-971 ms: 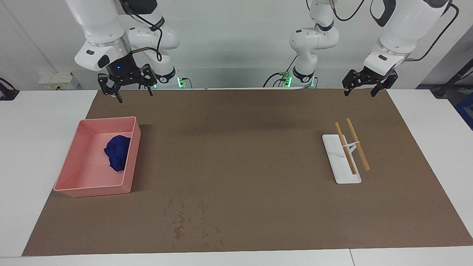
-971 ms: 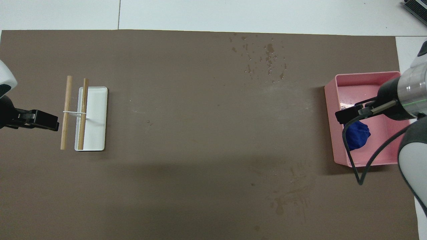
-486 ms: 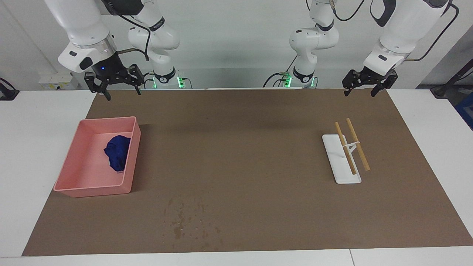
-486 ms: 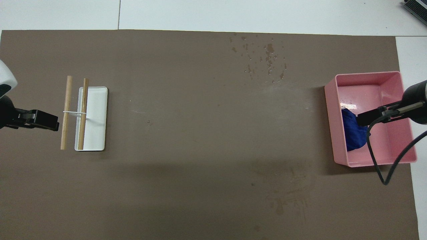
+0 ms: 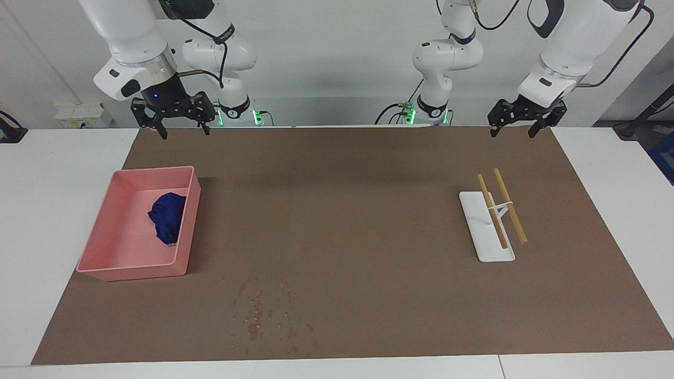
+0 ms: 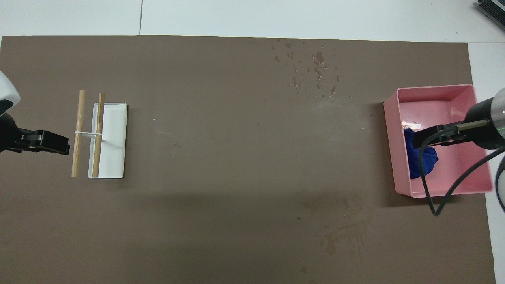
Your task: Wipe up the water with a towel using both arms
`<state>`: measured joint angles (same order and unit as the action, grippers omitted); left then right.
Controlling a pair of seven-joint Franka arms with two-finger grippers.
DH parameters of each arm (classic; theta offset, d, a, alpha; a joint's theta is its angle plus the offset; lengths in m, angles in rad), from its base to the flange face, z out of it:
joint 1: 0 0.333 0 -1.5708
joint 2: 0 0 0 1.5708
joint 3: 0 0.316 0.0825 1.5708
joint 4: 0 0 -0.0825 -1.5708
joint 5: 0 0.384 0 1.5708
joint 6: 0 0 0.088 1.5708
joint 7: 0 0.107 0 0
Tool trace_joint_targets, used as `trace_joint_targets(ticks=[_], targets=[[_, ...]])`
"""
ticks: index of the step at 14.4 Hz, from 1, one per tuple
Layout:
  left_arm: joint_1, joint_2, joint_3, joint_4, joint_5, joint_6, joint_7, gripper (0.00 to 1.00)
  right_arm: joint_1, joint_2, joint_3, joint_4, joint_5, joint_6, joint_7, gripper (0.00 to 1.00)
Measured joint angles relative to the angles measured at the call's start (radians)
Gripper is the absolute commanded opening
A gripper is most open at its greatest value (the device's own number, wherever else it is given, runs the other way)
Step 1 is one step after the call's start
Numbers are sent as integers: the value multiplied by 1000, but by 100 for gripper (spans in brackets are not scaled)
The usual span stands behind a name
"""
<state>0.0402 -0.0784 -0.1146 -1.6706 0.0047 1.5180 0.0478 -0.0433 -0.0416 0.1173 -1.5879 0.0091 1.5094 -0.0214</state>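
We saw a pink bin [image 5: 108, 243] holding a crumpled blue towel [image 5: 167, 215]. Water [image 5: 263, 313] speckled the brown mat [image 5: 342, 221], farther from the robots than the bin. A white rack [image 5: 487, 231] carried two wooden sticks [image 5: 501, 209]. The right gripper [image 5: 180, 125] and left gripper [image 5: 518, 126] hung empty, fingers spread wide.

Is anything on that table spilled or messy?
Yes. Water is spattered in small drops on the brown mat, at its edge farthest from the robots. A blue towel lies crumpled in the pink bin, not folded.
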Motion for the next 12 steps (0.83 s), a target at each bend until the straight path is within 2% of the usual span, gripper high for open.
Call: trace_joint_targets(ticks=[12], targets=[[0, 0, 0, 0, 0, 0, 0, 100, 4, 0, -51, 2, -3, 1, -2, 100]])
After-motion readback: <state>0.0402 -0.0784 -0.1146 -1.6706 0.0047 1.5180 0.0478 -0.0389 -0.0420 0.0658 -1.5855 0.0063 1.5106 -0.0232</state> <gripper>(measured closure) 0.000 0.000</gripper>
